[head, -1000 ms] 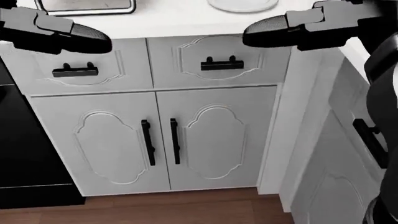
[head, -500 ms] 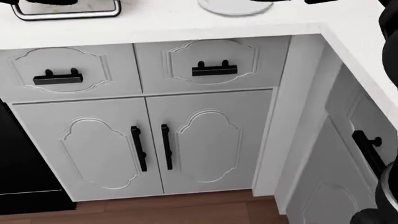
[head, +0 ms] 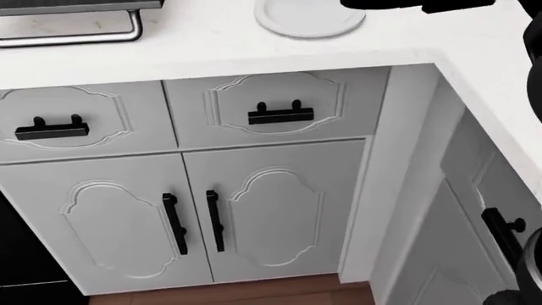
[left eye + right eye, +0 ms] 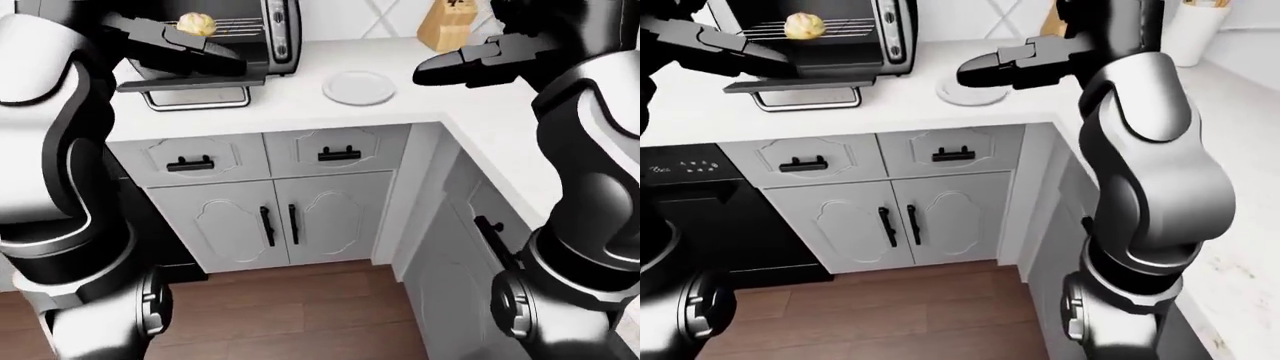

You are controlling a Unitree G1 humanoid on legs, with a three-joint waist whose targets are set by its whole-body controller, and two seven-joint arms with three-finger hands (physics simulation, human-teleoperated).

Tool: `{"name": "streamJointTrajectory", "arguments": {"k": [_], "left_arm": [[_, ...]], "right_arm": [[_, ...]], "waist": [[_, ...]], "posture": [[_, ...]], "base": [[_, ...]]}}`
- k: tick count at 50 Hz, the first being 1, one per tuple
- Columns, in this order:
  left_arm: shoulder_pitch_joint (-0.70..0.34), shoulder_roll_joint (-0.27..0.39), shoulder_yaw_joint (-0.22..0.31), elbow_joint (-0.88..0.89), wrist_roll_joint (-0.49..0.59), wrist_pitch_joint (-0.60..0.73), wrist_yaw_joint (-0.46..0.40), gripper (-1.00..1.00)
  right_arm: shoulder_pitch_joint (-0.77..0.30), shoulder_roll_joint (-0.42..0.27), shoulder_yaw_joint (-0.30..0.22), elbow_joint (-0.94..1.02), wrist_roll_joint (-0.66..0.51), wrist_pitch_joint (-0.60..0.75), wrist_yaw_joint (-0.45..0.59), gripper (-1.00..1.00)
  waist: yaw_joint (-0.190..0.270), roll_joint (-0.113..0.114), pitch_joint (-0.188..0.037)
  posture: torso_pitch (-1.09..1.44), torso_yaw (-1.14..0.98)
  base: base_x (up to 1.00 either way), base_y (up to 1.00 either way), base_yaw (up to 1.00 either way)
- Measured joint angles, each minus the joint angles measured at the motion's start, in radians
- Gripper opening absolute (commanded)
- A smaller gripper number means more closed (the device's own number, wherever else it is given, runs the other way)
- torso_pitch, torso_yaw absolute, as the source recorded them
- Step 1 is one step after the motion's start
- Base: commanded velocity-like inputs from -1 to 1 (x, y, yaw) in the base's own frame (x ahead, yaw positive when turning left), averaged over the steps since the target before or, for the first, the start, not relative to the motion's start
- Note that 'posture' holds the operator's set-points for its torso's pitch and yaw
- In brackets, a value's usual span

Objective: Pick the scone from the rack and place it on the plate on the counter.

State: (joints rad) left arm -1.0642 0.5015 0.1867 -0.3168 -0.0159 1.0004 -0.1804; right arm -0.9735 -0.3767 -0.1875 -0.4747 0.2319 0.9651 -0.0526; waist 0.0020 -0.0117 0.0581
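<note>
The scone [image 4: 196, 24], a small pale yellow bun, lies on the wire rack [image 4: 840, 28] inside the open toaster oven at the top left of the eye views. My left hand [image 4: 222, 65] reaches out just under and in front of the scone with its fingers stretched flat, open and apart from it. The round white plate [image 4: 358, 87] rests on the white counter to the right of the oven. My right hand [image 4: 435, 70] hovers open beside the plate's right edge, holding nothing. In the head view the plate [image 3: 309, 18] shows near the top.
The toaster oven's door [image 4: 190, 82] hangs down open over the counter [image 3: 211, 44]. A wooden knife block [image 4: 447, 26] stands at the top right. White drawers and cupboard doors [image 3: 254, 210] fill the head view. A black appliance [image 4: 690, 202] sits at the left, and the counter turns a corner at the right.
The head camera has tilted up: the cabinets slid down the picture and more counter and plate show. My left hand has left the head view over its top edge.
</note>
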Motion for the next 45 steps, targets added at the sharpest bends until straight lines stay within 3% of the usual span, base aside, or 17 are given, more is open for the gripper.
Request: {"name": "streamJointTrajectory", "arguments": {"k": [4, 6, 9, 12, 20, 22, 25, 29, 31, 34, 35, 37, 39, 45], "left_arm": [[-0.007, 0.005, 0.008, -0.013, 0.011, -0.007, 0.003, 1.0], [-0.01, 0.006, 0.005, -0.009, 0.015, -0.009, 0.002, 1.0], [0.004, 0.01, 0.013, -0.002, 0.023, -0.004, 0.001, 1.0], [0.001, 0.015, 0.018, 0.011, 0.031, 0.014, -0.002, 1.0], [-0.045, 0.04, 0.019, -0.009, 0.04, 0.007, -0.015, 1.0], [-0.035, 0.034, 0.014, -0.023, 0.042, 0.013, -0.018, 1.0], [-0.039, 0.036, -0.001, -0.025, 0.035, 0.027, -0.028, 1.0], [-0.047, 0.043, 0.011, -0.021, 0.039, 0.032, -0.028, 1.0], [-0.046, 0.045, 0.015, -0.029, 0.044, 0.03, -0.026, 1.0], [-0.049, 0.05, 0.017, -0.036, 0.046, 0.028, -0.026, 1.0], [-0.041, 0.053, 0.022, -0.038, 0.047, 0.027, -0.026, 1.0], [-0.025, 0.056, 0.029, -0.033, 0.053, 0.035, -0.027, 1.0], [-0.028, 0.057, 0.032, -0.027, 0.058, 0.047, -0.026, 1.0], [-0.042, 0.059, 0.025, -0.044, 0.054, 0.037, -0.029, 1.0]], "right_arm": [[0.0, -0.003, -0.003, -0.009, 0.001, -0.009, 0.002, 1.0], [-0.003, -0.003, -0.001, -0.002, -0.001, -0.012, 0.001, 1.0], [0.003, 0.01, 0.018, 0.0, 0.004, -0.006, 0.005, 1.0], [-0.003, 0.011, 0.031, 0.009, 0.012, 0.002, 0.013, 1.0], [-0.02, 0.008, 0.017, -0.003, 0.001, -0.014, 0.007, 1.0], [-0.008, 0.005, 0.013, 0.001, -0.004, -0.014, 0.008, 1.0], [0.005, 0.004, 0.006, 0.011, -0.015, 0.002, 0.008, 1.0], [-0.004, 0.004, 0.017, 0.0, -0.019, 0.006, 0.017, 1.0], [-0.006, 0.005, 0.016, -0.008, -0.019, 0.001, 0.021, 1.0], [-0.009, 0.01, 0.012, -0.01, -0.023, -0.005, 0.022, 1.0], [-0.001, 0.02, 0.017, -0.009, -0.024, -0.007, 0.022, 1.0], [0.01, 0.026, 0.034, -0.004, -0.02, -0.001, 0.026, 1.0], [0.008, 0.026, 0.039, -0.001, -0.015, 0.007, 0.031, 1.0], [-0.002, 0.02, 0.022, -0.021, -0.024, -0.005, 0.029, 1.0]], "waist": [[-0.007, 0.041, -0.003], [-0.012, 0.077, -0.009], [0.002, 0.061, 0.007], [0.002, 0.053, 0.005], [0.009, -0.032, -0.007], [0.0, -0.006, -0.002], [-0.007, -0.015, 0.0], [0.0, 0.005, 0.0], [-0.002, 0.025, 0.0], [-0.009, 0.074, -0.012], [-0.004, 0.064, -0.007], [0.002, 0.068, 0.005], [0.002, 0.065, 0.0], [-0.001, 0.012, -0.003]], "posture": [[0.0, 0.0], [0.0, 0.0], [0.0, 0.0], [0.0, 0.0], [0.0, 0.0], [0.0, 0.0], [0.0, 0.0], [0.0, 0.0], [0.0, 0.0], [0.0, 0.0], [0.0, 0.0], [0.0, 0.0], [0.0, 0.0], [0.0, 0.0]], "base": [[0.17, 0.09, 0.0], [0.18, 0.11, 0.0], [0.2, 0.14, 0.0], [0.21, 0.14, 0.0], [0.2, 0.1, 0.0], [0.12, 0.03, 0.0], [0.12, 0.03, 0.0], [0.12, 0.1, 0.0], [0.12, 0.13, 0.0], [0.11, 0.12, 0.0], [0.12, 0.13, 0.0], [0.11, 0.12, 0.0], [0.12, 0.13, 0.0], [0.11, 0.13, 0.0]]}}
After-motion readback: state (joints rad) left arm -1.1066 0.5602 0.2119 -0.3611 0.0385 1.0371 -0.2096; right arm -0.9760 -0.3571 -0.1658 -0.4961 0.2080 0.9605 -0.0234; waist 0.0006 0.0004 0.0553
